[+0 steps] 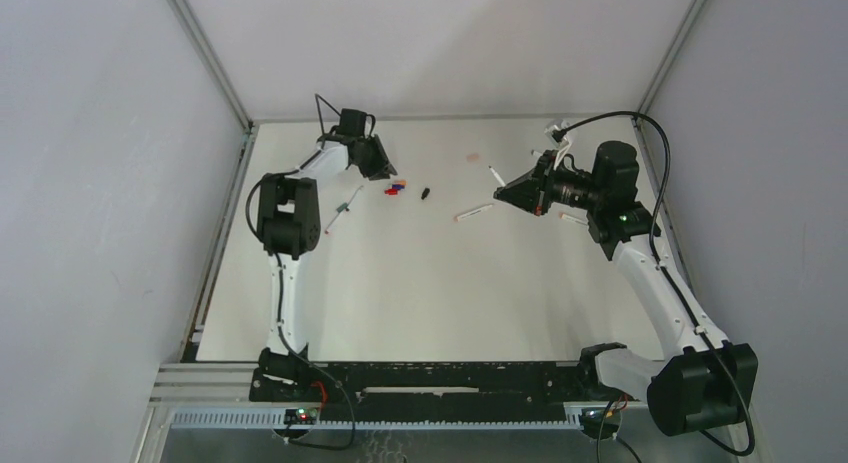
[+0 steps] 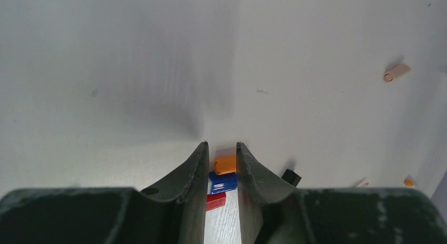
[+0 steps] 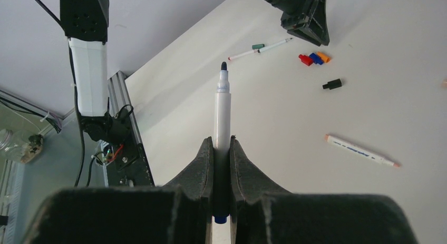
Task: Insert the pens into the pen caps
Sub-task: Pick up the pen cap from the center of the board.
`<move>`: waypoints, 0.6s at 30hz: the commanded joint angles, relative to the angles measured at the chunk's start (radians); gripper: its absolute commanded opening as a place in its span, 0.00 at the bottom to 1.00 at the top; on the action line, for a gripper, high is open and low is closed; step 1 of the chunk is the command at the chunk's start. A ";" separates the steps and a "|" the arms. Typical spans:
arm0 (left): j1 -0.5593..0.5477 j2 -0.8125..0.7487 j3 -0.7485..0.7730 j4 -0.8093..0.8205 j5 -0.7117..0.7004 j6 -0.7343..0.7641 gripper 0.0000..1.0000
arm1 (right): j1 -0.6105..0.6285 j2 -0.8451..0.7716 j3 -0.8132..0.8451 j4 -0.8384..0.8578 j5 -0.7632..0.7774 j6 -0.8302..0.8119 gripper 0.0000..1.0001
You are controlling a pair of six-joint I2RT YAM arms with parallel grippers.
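- Pen (image 3: 222, 112): a thin white barrel with a dark blue tip and a blue rear end. My right gripper (image 3: 222, 142) is clamped tight on it, and the tip points to 12 o'clock in the wrist view.
- A second pen (image 3: 361, 150), pink-tipped, lies loose on the table (image 3: 316, 202) at 3 o'clock from the held one.
- My left gripper (image 2: 221, 147) has its jaws narrowly apart close to the orange cap (image 2: 225, 164); they do not pinch it.
- The blue cap (image 2: 222, 182) and red cap (image 2: 215, 201) sit at 6 o'clock from the orange one, the black cap (image 2: 291, 176) at 3 o'clock.
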 commanded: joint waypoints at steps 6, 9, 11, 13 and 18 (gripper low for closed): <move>-0.004 0.019 0.018 -0.039 0.087 -0.022 0.26 | -0.011 -0.013 -0.008 0.038 -0.002 0.026 0.00; -0.008 -0.003 -0.032 -0.040 0.101 -0.004 0.25 | -0.013 -0.020 -0.013 0.038 -0.001 0.028 0.00; -0.013 -0.023 -0.076 -0.041 0.110 0.012 0.25 | -0.014 -0.024 -0.017 0.065 0.001 0.028 0.00; -0.018 -0.045 -0.121 -0.041 0.124 0.029 0.25 | -0.016 -0.027 -0.021 0.073 0.001 0.030 0.00; -0.038 -0.102 -0.232 -0.037 0.143 0.074 0.24 | -0.017 -0.039 -0.035 0.079 0.002 0.037 0.00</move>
